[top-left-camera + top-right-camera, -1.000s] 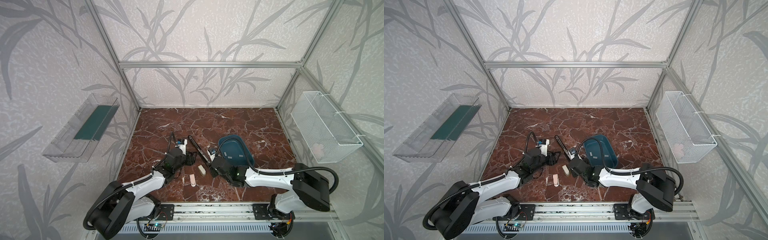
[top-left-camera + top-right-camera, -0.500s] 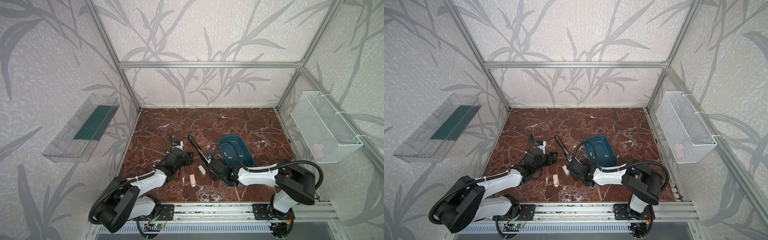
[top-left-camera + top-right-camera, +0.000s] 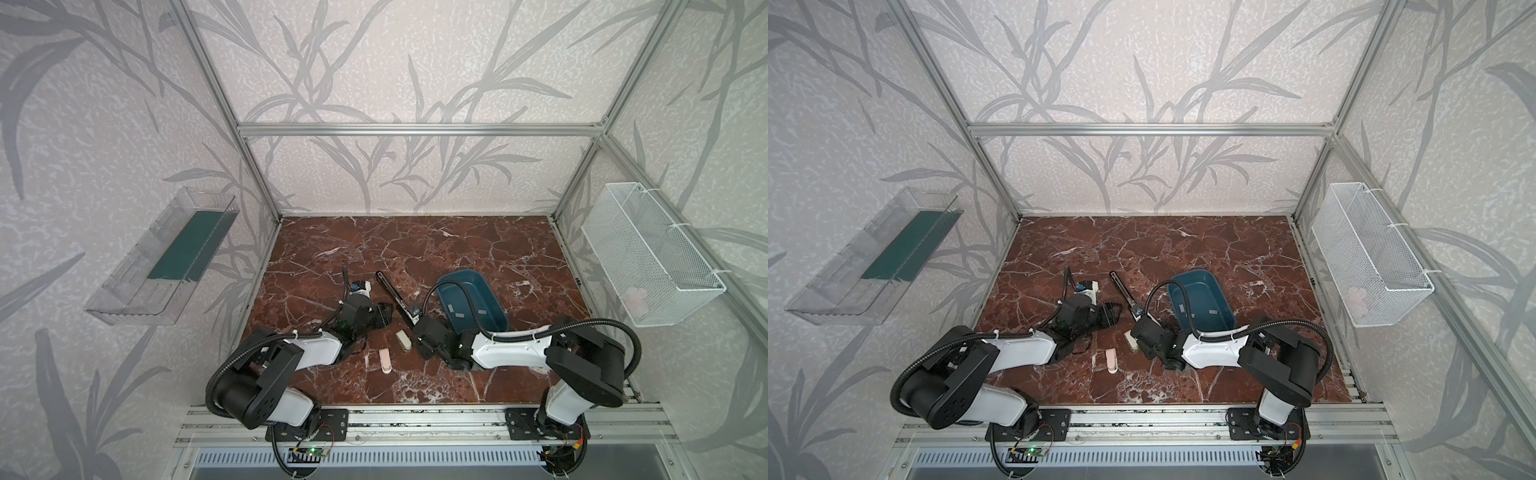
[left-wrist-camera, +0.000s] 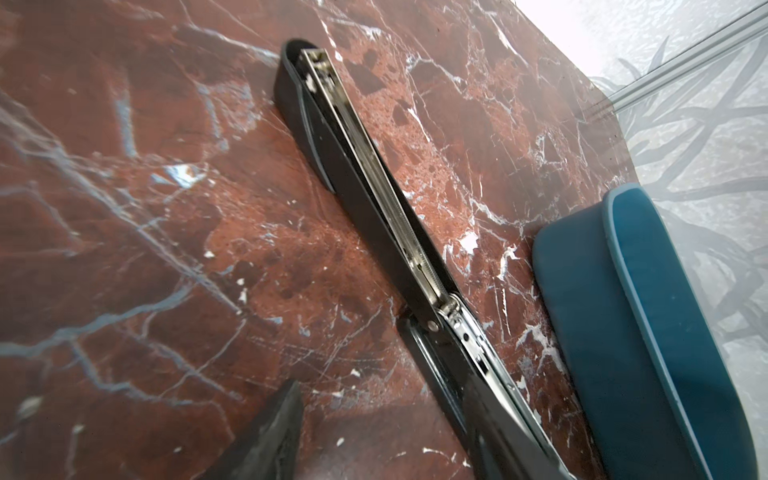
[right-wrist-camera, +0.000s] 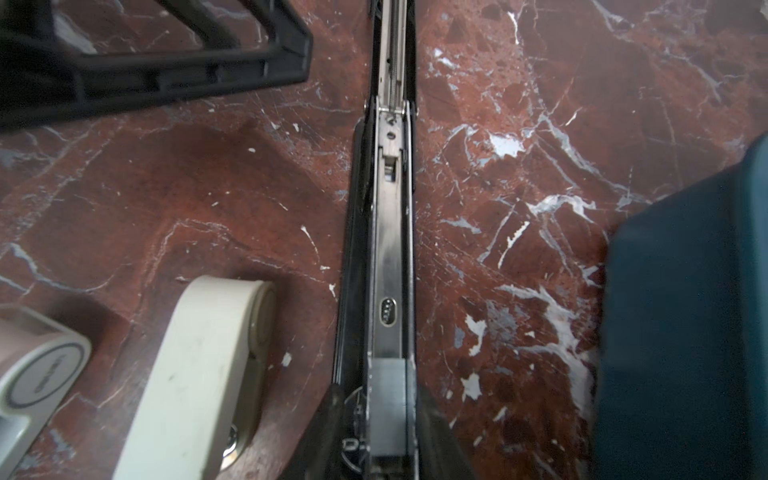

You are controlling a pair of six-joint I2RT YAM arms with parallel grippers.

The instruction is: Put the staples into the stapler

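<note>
While the black stapler [image 3: 397, 297] lay opened flat and diagonal on the red marble counter [image 3: 415, 245], a flat grey staple strip [image 5: 388, 399] sat in its metal channel, at the end farthest from the hinge. The right claw [image 5: 386, 432] straddled that same end, one dark finger [image 5: 332, 419] close along each side of the stapler body. Whether the fingers were clenched on the stapler, pinching the strip, or merely flanking them could not be told from the views. Two spare strips [image 3: 457, 314] lay apart on the floor of the blue tray [image 3: 488, 321], which stood just beside the stapler on the right arm's side. The left claw [image 3: 384, 316] hovered low on the opposite side of the stapler, released and grasping nothing. One of its fingertips [image 5: 305, 54] was just beside the hinge region without visible contact. A cream mini stapler [image 3: 403, 338] lay near the stapler's loaded end, and a pink mini stapler [image 3: 385, 360] lay a little nearer the front rail, both closed. Mounted on the side walls, well apart from the work, were a clear shelf [image 3: 162, 257] at left and a white wire basket [image 3: 648, 257] at right.
</note>
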